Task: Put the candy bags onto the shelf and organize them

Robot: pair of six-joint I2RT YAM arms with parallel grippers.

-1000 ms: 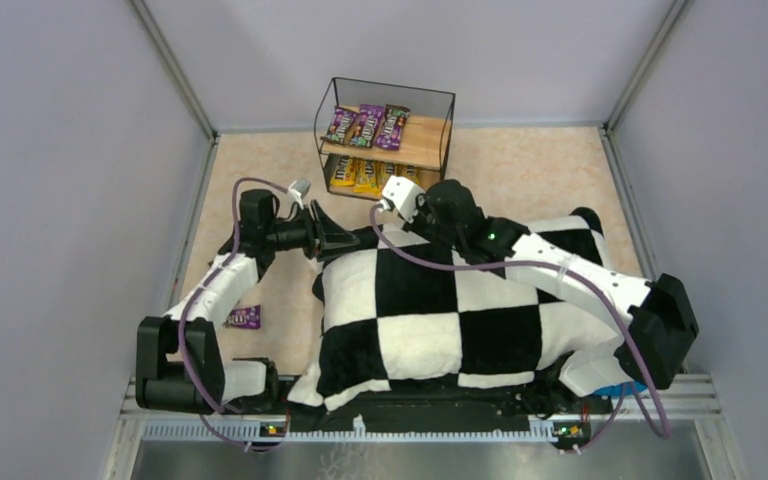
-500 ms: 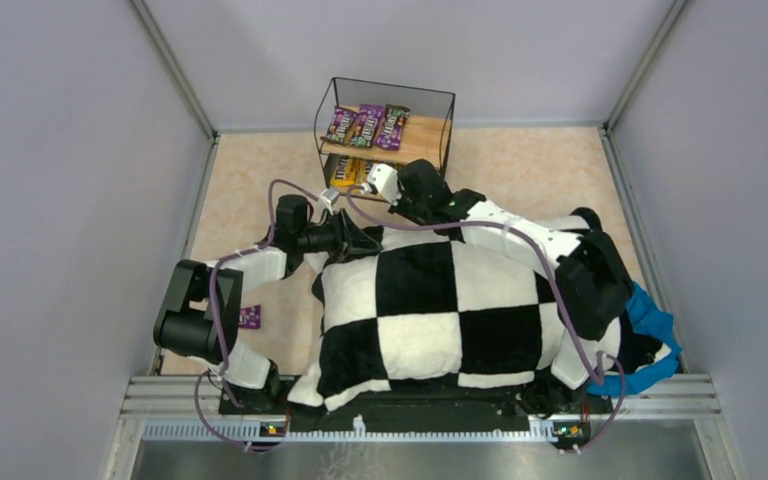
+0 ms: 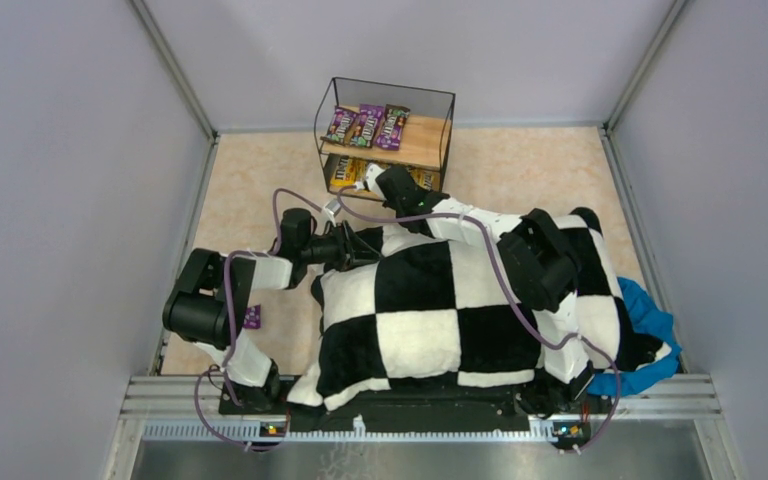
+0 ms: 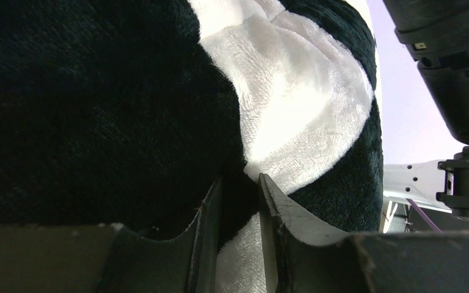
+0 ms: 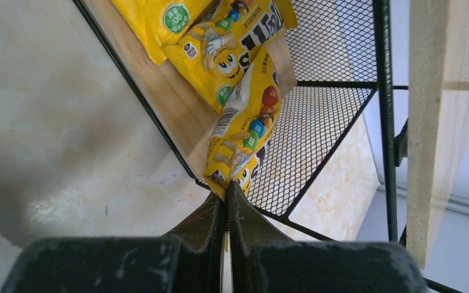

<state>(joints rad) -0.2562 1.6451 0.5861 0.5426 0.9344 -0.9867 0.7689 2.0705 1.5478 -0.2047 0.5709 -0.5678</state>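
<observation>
The shelf (image 3: 448,112) stands at the back, with three purple candy bags (image 3: 366,126) in a row on its upper board. My right gripper (image 3: 366,181) reaches to the front of the lower tier. It is shut on the corner of a yellow candy bag (image 5: 244,131), which lies tilted over the lower board's front edge (image 5: 171,107) beside other yellow bags (image 5: 223,43). My right gripper's tips (image 5: 226,190) pinch the packet's end. My left gripper (image 3: 360,246) is at the checkered cushion's far-left edge, its jaws (image 4: 239,183) nearly closed with plush between them. One purple bag (image 3: 251,317) lies on the floor at left.
The black-and-white checkered cushion (image 3: 430,310) covers the middle of the table. A blue cloth (image 3: 650,320) shows at its right edge. The shelf's wire mesh side (image 5: 317,116) is right of the held bag. Grey walls enclose the table.
My right arm has stretched forward, carrying the yellow bag to the shelf's lower tier. My left gripper has moved right, onto the cushion's edge. More of the blue cloth has come into view.
</observation>
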